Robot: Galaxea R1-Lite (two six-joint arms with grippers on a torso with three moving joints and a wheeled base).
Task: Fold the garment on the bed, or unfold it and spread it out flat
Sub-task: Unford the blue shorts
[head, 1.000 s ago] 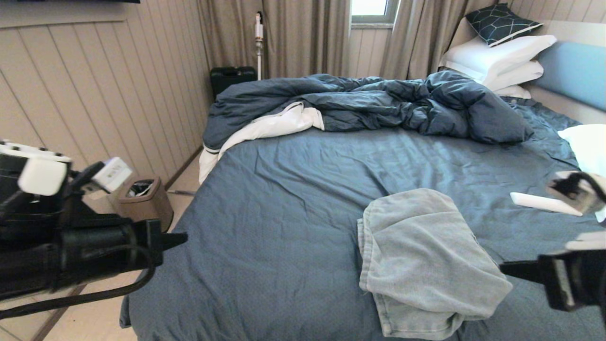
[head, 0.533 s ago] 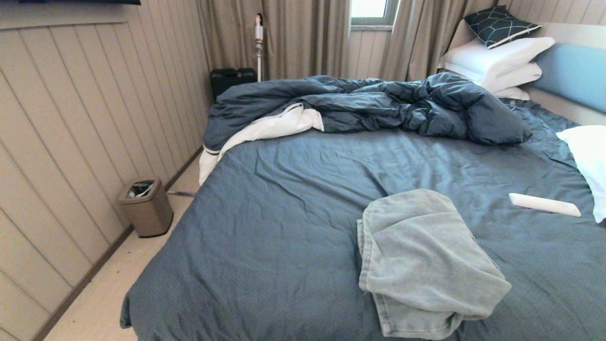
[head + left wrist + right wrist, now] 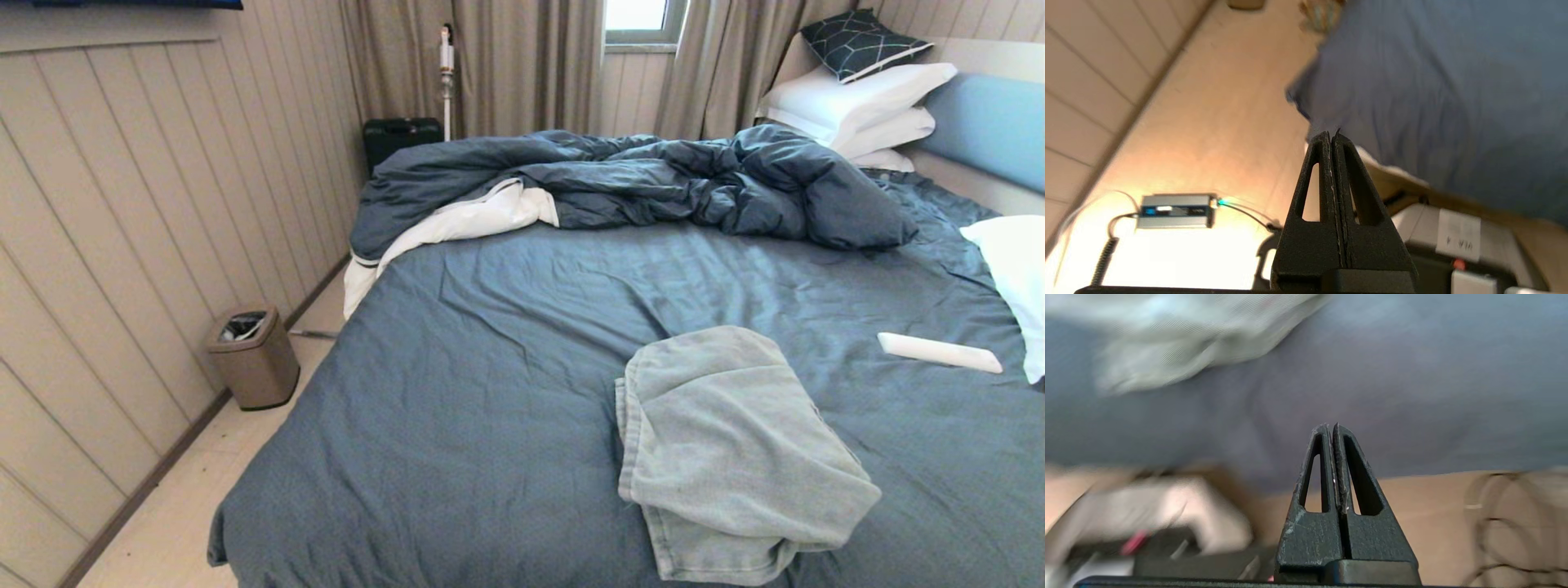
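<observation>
On the big blue bed [image 3: 506, 367], near the right side: lying folded, pale garment [image 3: 727, 449]. Off the bed, hanging low: left gripper [image 3: 1331, 134] and right gripper [image 3: 1330, 426], fingers pressed together, holding nothing.

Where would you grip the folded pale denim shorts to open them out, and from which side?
Probably the loose top layer of the garment at its corner nearest the robot's right, approached from that side: the flap ends there in a free, slightly raised edge on the bed, whereas the far end is a rounded fold.
</observation>
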